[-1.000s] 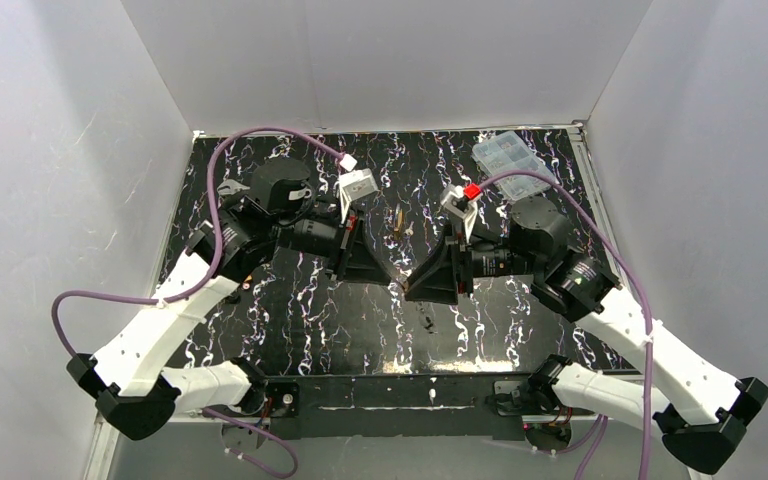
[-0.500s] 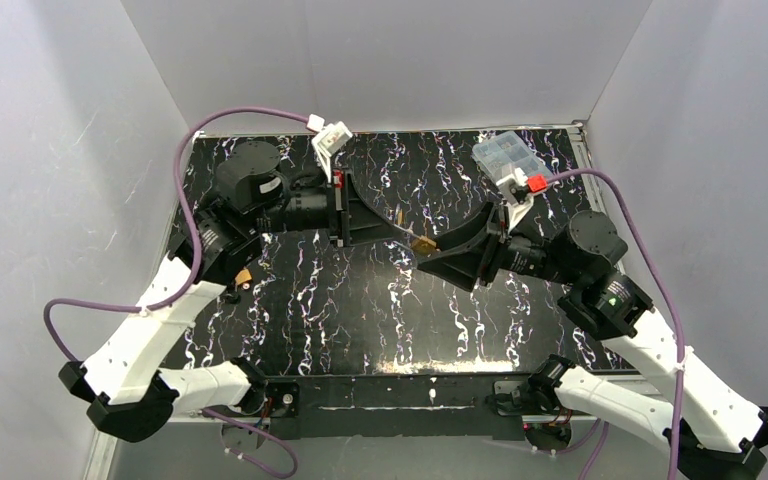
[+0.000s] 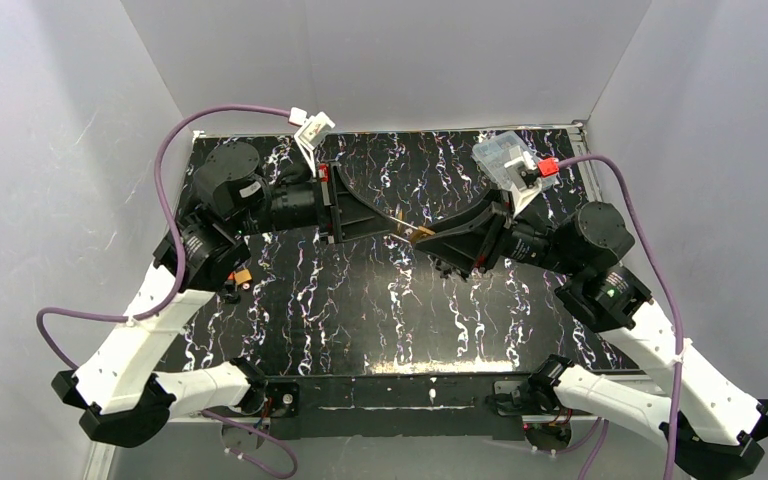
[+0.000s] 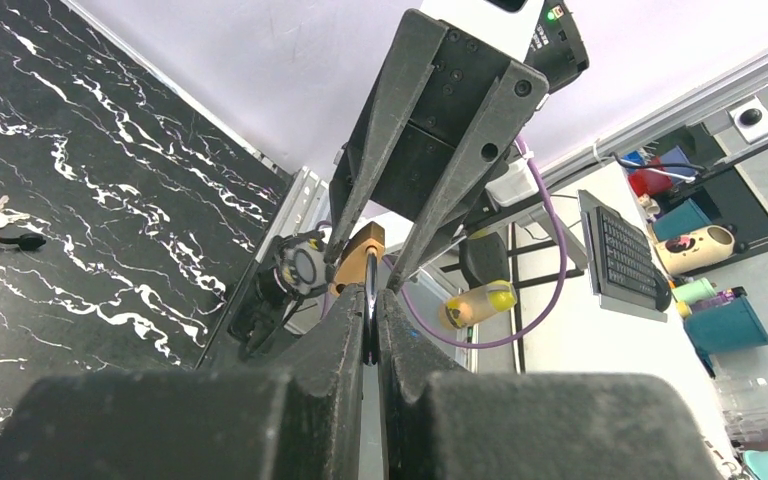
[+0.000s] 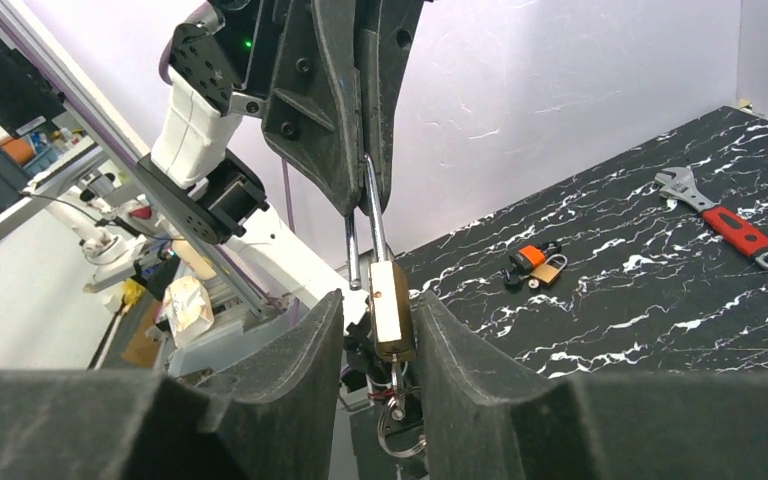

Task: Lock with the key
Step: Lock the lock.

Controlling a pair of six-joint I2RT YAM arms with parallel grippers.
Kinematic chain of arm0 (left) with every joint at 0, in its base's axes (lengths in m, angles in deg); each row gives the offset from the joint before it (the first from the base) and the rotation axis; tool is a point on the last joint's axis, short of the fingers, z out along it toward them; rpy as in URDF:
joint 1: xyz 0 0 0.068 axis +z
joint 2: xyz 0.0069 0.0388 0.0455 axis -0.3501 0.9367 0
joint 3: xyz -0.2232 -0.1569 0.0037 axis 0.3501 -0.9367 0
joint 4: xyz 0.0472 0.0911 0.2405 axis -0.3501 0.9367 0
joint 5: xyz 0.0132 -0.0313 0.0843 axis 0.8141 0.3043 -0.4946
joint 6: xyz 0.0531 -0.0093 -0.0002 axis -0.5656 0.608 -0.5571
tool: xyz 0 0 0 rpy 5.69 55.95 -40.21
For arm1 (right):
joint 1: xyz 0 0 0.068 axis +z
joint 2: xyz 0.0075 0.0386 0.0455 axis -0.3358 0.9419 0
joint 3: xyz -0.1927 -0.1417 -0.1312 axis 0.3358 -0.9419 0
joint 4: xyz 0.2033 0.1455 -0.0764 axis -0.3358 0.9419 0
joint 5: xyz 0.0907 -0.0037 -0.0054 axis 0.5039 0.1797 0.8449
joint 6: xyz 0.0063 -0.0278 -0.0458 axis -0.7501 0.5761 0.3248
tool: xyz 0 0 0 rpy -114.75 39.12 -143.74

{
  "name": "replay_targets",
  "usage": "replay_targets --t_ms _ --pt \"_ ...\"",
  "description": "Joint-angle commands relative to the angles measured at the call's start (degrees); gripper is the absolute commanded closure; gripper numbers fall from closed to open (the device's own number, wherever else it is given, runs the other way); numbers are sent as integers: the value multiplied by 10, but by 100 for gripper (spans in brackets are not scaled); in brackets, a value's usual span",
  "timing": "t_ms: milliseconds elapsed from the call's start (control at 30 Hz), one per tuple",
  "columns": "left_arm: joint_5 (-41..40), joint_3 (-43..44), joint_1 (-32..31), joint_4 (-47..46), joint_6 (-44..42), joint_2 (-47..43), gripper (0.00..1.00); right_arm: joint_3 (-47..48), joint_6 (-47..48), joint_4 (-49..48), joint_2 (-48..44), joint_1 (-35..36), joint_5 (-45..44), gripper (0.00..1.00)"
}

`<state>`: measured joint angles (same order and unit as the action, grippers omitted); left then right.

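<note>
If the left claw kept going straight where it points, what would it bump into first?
Probably the small brass padlock, whose silver shackle the left gripper pinches; right behind it, the right gripper closing on the lock's body.

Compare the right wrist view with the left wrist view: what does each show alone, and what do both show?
Right wrist only: a red-handled wrench and the key dangling under the lock. Left wrist only: a keyboard and a teal bin outside the workspace. Both: the lock, body in the right gripper, shackle pinched by the left gripper.
</note>
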<state>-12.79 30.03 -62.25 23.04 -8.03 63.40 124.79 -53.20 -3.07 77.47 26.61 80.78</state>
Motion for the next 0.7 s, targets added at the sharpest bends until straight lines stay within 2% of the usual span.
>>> replay_targets --t_ms 0,333,667 --pt "-6 5 -3 -22 3 -21 100 30 -16 -41 0 -2 0 64" --pt "-17 -7 -3 -23 -9 -28 100 35 -29 -33 3 -2 17 99" --pt "-35 -34 -16 -12 -73 -31 100 37 -135 -100 25 -2 93 99"
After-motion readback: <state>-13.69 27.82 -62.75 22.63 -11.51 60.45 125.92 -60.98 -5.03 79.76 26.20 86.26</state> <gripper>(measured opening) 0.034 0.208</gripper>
